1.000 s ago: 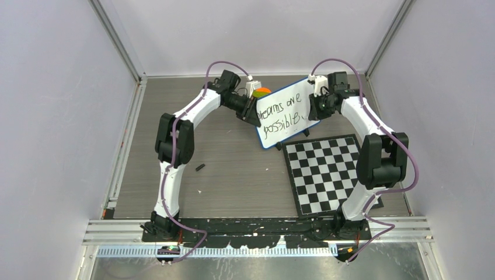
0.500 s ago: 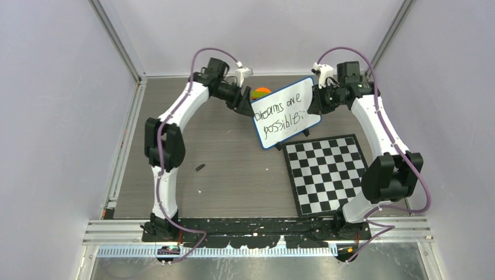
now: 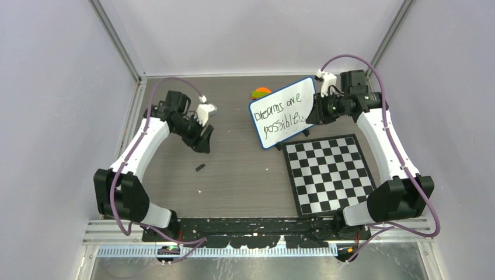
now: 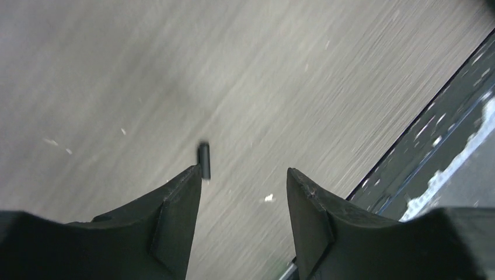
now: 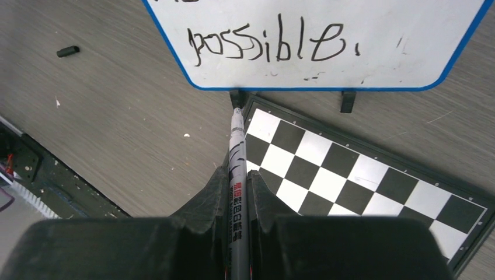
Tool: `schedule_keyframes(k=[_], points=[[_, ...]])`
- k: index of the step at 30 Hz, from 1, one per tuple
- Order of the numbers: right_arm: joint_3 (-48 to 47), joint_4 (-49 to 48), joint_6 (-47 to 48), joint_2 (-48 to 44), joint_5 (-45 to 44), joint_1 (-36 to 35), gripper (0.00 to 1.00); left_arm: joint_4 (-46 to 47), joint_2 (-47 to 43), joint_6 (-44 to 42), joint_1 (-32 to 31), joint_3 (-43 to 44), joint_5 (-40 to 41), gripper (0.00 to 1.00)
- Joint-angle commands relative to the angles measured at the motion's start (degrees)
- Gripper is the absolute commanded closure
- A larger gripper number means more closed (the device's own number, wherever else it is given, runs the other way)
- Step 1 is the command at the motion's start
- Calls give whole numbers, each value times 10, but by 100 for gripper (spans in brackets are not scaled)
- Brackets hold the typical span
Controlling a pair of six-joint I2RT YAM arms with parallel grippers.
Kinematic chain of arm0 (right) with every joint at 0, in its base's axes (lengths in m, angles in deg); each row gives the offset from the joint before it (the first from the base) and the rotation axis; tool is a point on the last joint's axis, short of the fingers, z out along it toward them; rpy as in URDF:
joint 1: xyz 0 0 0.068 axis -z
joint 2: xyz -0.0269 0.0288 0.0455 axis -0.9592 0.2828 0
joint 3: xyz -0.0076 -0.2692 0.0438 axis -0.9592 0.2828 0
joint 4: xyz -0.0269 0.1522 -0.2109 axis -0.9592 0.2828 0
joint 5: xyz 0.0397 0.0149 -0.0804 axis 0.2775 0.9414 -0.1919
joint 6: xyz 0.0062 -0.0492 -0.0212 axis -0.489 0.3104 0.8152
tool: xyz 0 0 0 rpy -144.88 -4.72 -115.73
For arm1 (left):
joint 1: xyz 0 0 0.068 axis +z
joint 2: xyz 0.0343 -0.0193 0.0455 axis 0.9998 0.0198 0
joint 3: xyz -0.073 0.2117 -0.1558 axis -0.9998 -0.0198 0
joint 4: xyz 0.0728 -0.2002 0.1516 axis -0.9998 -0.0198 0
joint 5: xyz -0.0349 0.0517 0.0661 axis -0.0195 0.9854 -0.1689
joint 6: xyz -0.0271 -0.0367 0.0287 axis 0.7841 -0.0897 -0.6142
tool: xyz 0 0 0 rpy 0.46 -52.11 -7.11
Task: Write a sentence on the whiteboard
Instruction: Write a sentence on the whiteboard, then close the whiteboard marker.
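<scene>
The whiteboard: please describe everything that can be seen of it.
The whiteboard is a small white rectangle with a thin blue rim and rounded corners. It stands at a slant on two small black feet on the grey table, just behind the checkered board. The sentence, black handwriting in two lines, reads roughly "Dreams are possible." The right gripper holds a marker whose tip is near its lower rim; whether they touch cannot be told.
</scene>
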Motion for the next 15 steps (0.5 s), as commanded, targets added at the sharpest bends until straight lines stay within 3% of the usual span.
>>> schedule_keyframes(k=[1, 7, 15], points=[[14, -3, -24, -29, 20, -9, 100, -4, -24, -68, -4, -79, 102, 44], [33, -8, -39, -56, 46, -10, 100, 67, -37, -93, -8, -169, 143, 46], [40, -8, -45, -71, 50, -9, 100, 126, 0, -98, -22, -216, 155, 51]])
